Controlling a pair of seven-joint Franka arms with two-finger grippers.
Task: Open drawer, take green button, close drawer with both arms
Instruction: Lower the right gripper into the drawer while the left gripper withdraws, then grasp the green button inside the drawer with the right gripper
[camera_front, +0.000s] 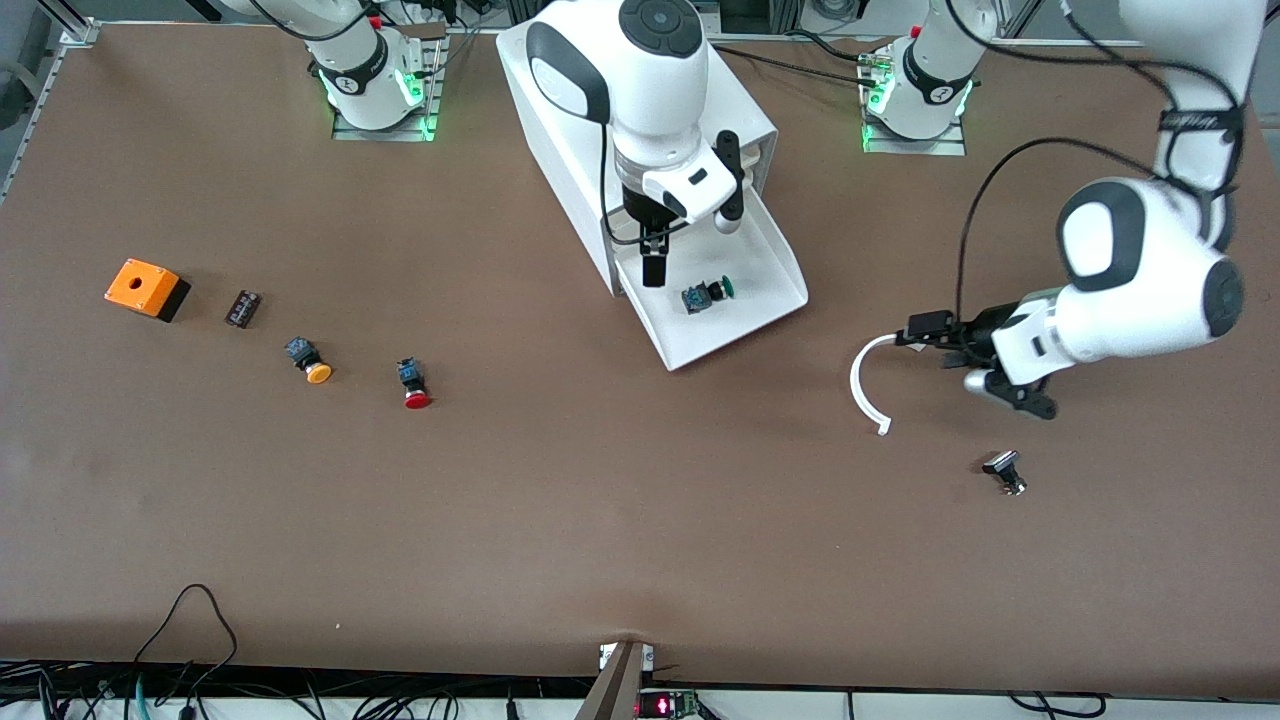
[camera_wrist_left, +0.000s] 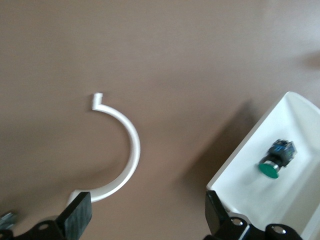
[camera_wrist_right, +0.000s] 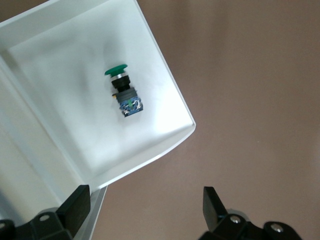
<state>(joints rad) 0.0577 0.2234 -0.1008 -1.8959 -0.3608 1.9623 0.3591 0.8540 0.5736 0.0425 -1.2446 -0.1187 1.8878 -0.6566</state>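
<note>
Green-capped push button (camera_front: 706, 295) lies in the pulled-out white bottom drawer (camera_front: 770, 262).
Right end effector (camera_front: 652, 262), fingers spread, should descend squarely around its dark body; left end effector (camera_front: 925, 332), spread, moves over the bench (camera_front: 600, 500).

The button (camera_front: 706, 295) lies in the drawer (camera_front: 770, 250) (pulled out of its cabinet (camera_front: 580, 190)).

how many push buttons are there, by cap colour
green: 1, the button lying in the open drawer
orange: 1, the orange button on the table
red: 1, the red button beside it
total: 3
</note>
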